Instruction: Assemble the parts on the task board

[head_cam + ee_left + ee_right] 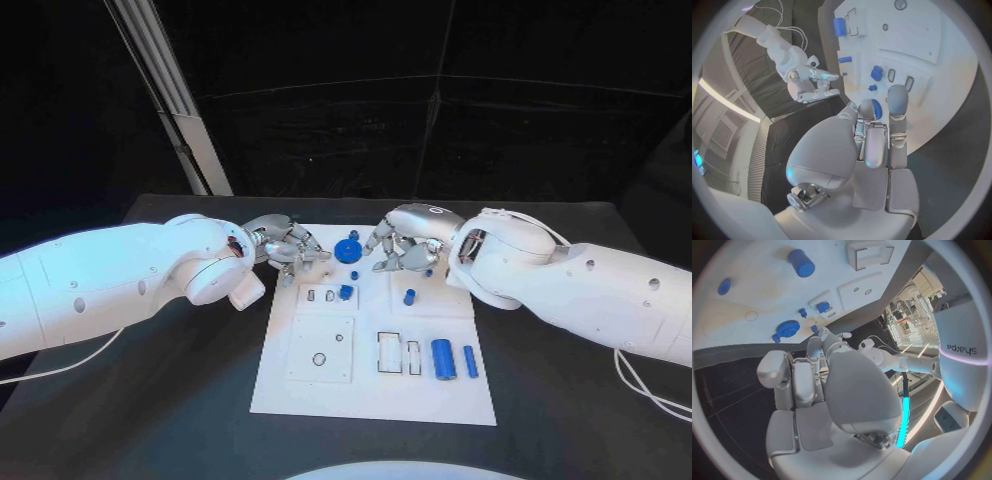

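White rectangular task board (375, 385) | blue toothed gear (348, 250) at far edge | left hand (286, 247), right hand (404, 245) flank gear, both released, fingers apart

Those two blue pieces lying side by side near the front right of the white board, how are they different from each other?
The thick blue cylinder is clearly wider than the thin blue rod beside it. The cylinder lies nearer the outlined rectangular slots, while the rod lies on its far side, nearer the edge of the task board. Both are blue, lie flat, run parallel and are apart from either hand.
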Tool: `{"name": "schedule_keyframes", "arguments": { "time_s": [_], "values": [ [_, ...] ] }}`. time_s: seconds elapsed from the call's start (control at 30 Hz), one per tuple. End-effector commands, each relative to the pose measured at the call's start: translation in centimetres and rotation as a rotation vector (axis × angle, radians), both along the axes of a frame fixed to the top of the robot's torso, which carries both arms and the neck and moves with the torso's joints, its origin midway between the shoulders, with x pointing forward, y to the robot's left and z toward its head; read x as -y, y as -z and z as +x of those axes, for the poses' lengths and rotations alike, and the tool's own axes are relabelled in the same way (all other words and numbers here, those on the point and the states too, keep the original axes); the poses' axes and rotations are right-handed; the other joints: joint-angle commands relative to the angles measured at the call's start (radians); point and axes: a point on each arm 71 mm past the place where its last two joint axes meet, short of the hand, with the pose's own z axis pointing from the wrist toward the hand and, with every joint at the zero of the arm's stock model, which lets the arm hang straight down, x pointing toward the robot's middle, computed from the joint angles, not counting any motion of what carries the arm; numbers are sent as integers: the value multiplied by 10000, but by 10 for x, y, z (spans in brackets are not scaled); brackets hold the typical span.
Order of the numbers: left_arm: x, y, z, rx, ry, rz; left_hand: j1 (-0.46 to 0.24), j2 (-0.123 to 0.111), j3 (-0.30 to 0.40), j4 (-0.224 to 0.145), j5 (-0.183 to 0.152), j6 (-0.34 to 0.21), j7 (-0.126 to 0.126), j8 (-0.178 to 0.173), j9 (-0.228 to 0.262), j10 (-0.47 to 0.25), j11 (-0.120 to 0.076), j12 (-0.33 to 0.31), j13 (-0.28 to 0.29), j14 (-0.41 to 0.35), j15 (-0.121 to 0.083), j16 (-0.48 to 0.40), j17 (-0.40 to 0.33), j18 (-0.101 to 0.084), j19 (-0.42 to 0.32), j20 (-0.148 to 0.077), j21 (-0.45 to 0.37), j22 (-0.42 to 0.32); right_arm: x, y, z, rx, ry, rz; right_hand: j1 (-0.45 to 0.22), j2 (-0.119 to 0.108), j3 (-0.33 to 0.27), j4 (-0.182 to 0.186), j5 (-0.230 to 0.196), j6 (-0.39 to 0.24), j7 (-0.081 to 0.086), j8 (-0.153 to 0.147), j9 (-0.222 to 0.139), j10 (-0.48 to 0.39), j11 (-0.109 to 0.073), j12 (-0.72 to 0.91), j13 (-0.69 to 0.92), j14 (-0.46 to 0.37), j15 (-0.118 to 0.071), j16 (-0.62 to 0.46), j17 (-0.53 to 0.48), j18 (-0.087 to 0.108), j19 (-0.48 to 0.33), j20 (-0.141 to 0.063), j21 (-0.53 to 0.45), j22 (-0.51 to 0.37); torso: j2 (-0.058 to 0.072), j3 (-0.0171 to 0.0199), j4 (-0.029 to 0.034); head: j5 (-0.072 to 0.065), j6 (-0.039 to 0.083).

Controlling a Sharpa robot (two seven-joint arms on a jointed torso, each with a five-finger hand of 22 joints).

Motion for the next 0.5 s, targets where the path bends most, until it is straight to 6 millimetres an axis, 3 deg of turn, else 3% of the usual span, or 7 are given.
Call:
{"name": "schedule_keyframes", "arguments": {
  "time_s": [0.03,0.13,0.27,0.33,0.5],
  "values": [
    [1,-10,1,599,-642,-2517,198,-83,476,-37,43,-129,74,-56,-98,-191,40,-196,-213,-99,135,-364,-460,257,-300,51,-583,-650,-8,6,1,791,-307,-1371,-17,-155,140,-19,-103,-47,-112,-70,-14,84,4,192,210,435,-74,97,89,-107,10,-15,78,67,9,-9,5,-11,-15],
    [-1,-12,-2,746,-736,-3323,319,-331,1273,-15,52,-317,185,-105,-234,-443,173,-521,-584,-486,220,-997,-1272,259,-489,156,-926,-873,-18,15,0,819,-551,-1667,-49,-210,250,-82,-197,-173,-150,-137,-23,58,-37,310,344,435,-96,165,174,-105,-27,-27,119,104,2,9,-19,-8,-22],
    [-5,-14,-4,898,-896,-3855,215,-723,2252,24,52,-378,240,-40,-352,-462,222,-642,-933,-669,282,-1299,-1704,269,-500,226,-1167,-1036,-27,23,0,789,-778,-1885,-82,-266,383,-164,-323,-353,-196,-157,-26,10,-136,405,459,453,-170,284,322,-101,-70,-74,160,142,14,18,-33,10,-26],
    [-8,-15,-4,998,-1020,-4017,-3,-1069,3088,-1,29,-407,262,59,-436,-451,259,-613,-1155,-687,301,-1327,-1807,283,-431,231,-1286,-1132,-32,27,0,775,-907,-1956,-107,-302,477,-226,-425,-487,-215,-160,-27,-48,-201,424,492,450,-221,307,349,-100,-103,-115,183,164,12,27,-37,-1,-33],
    [-13,-16,-3,1194,-1299,-4211,-175,-1295,3858,-148,30,-439,278,173,-497,-457,243,-539,-1316,-706,299,-1344,-1897,275,-380,240,-1365,-1196,-41,32,2,773,-1086,-2060,-167,-348,625,-325,-561,-648,-285,-153,-21,-76,-272,534,624,449,-282,360,420,-105,-140,-173,227,215,15,14,-5,-45,-46]
  ]
}}
